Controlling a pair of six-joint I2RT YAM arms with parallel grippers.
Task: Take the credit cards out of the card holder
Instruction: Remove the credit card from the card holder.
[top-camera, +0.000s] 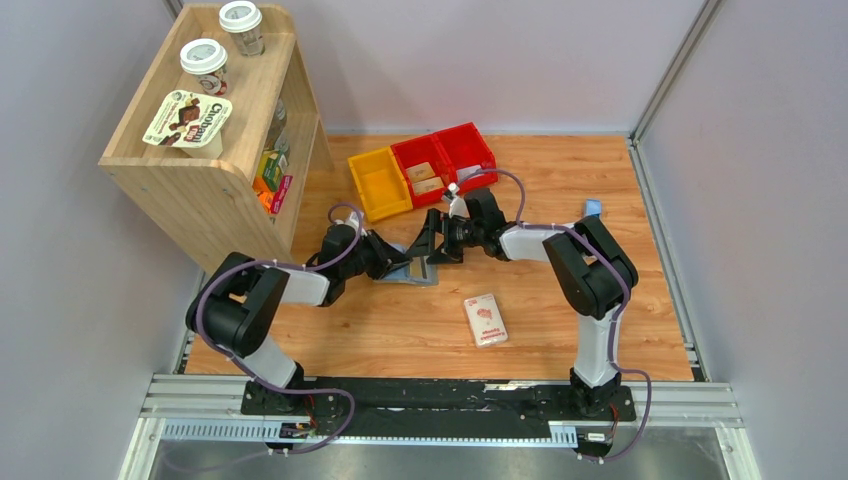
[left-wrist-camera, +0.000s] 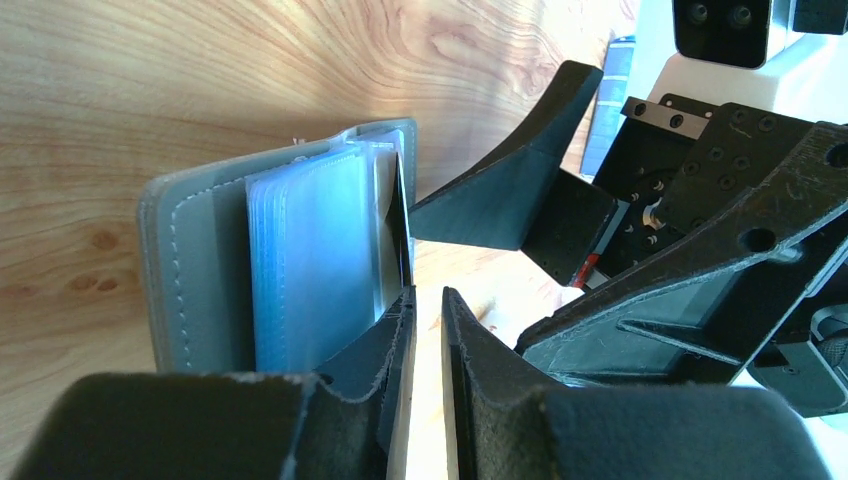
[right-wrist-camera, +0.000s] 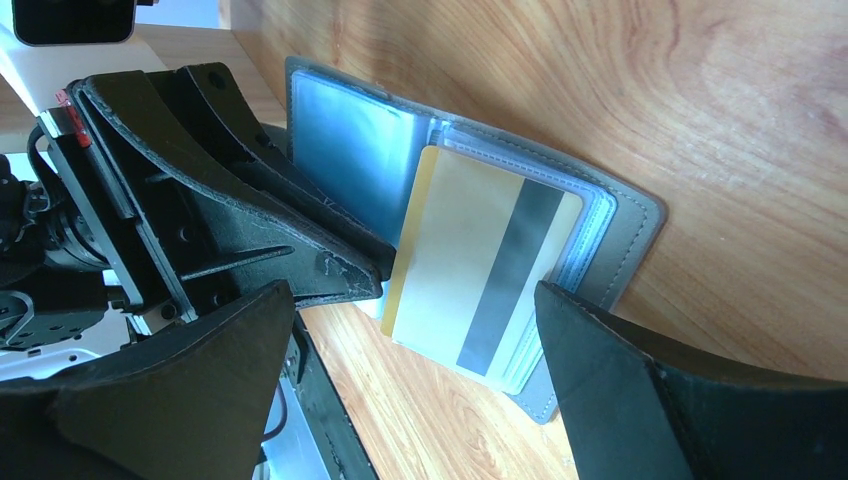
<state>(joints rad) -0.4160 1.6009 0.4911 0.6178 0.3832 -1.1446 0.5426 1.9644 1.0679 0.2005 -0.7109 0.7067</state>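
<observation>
The grey card holder (right-wrist-camera: 620, 235) lies open on the wooden table, its pale blue pockets (left-wrist-camera: 310, 260) showing. A tan credit card (right-wrist-camera: 470, 270) with a grey stripe sticks partway out of the right pocket. My left gripper (left-wrist-camera: 428, 292) reaches in from the left. Its jaws stand nearly together with a thin gap of table showing between them, and the card's edge (left-wrist-camera: 403, 225) rises just past the left fingertip. My right gripper (right-wrist-camera: 415, 300) is wide open, its fingers either side of the card and touching nothing. From above, both grippers (top-camera: 400, 262) (top-camera: 432, 245) meet over the holder (top-camera: 412, 274).
Red bins (top-camera: 445, 155) and a yellow bin (top-camera: 378, 182) stand behind the grippers. A white-and-pink packet (top-camera: 485, 320) lies on the table in front of them. A wooden shelf (top-camera: 215, 130) with cups stands at the left. A small blue object (top-camera: 592, 208) lies by the right wall.
</observation>
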